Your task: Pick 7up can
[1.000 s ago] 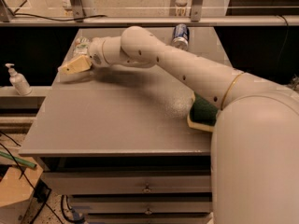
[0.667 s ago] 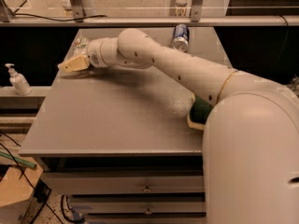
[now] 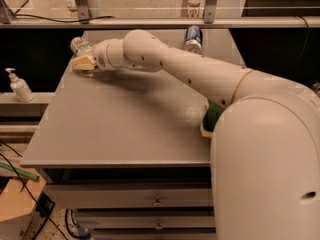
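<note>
The tan-tipped claw (image 3: 84, 63) has edged forward to the far left corner of the grey surface (image 3: 125, 129), reaching the small silvery, green-labelled 7up can (image 3: 80, 45) just behind it. I cannot tell whether the claw is apart or clamped, but the grasp looks close.

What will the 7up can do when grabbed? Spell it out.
The 7up can sits by the table's far left corner, with the gripper at it; a nudge could send it off the edge. Its round, shiny metal body probably rolls easily and may slip. A small drink can, it likely dents under a hard squeeze.
</note>
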{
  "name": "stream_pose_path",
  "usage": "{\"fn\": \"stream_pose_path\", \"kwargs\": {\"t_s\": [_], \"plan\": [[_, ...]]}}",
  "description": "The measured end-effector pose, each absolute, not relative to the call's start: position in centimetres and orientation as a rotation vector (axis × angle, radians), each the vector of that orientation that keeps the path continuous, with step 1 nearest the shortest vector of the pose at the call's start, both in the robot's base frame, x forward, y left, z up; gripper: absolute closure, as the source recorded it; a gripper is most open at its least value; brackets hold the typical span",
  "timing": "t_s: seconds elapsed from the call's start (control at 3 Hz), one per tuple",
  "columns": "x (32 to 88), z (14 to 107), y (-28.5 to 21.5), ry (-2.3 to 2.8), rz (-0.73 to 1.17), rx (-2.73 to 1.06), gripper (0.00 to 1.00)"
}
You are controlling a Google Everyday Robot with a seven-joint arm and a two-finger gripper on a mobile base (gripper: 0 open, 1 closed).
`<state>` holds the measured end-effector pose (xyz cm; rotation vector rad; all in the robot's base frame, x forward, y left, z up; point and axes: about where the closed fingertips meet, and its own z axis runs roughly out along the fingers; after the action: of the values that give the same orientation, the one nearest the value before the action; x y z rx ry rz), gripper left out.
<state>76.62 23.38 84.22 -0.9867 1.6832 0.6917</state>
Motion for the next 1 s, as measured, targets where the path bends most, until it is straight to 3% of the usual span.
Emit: {"fn": "stream_pose_path", "kwargs": {"t_s": [0.67,1.0], "plan": [[76.4,87.4,21.4,1.636,0.593,-1.038,0.96],[75.9,90.4,20.0,1.561,0.582,-1.110,1.00]]}}
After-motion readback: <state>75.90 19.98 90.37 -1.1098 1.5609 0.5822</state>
